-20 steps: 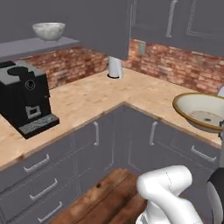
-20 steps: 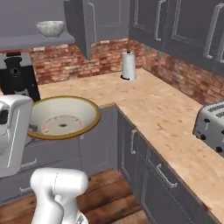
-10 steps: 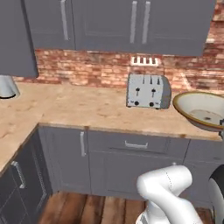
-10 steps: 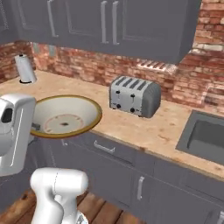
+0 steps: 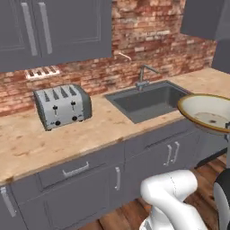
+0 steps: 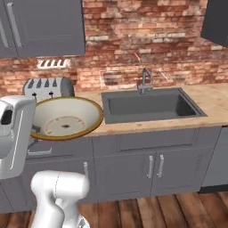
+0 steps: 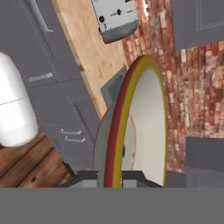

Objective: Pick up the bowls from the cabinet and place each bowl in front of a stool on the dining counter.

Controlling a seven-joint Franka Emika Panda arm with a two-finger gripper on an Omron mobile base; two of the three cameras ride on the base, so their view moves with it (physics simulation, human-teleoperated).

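Note:
A wide shallow cream bowl (image 6: 64, 118) with a tan-brown rim hangs in the air in front of the lower cabinets, held at its rim beside my white hand. It juts in from the right edge of the left base view as the bowl (image 5: 206, 114), over the counter's front edge. In the hand view my gripper (image 7: 111, 177) is shut on the rim of the bowl (image 7: 144, 127), which stands edge-on between the two finger tips. The cabinet, the stools and the dining counter are out of view.
A silver toaster (image 5: 63, 105) stands on the tan stone counter (image 5: 27, 139) against the brick wall. A dark inset sink (image 6: 149, 104) with a faucet (image 6: 145, 80) lies right of it. Grey wall cabinets (image 5: 54, 27) hang above; the wooden floor (image 6: 156, 211) runs below.
The whole view has swung right as the base moves: from the coffee machine corner, past the toaster, to the sink. The bowl stays in the same grip throughout.

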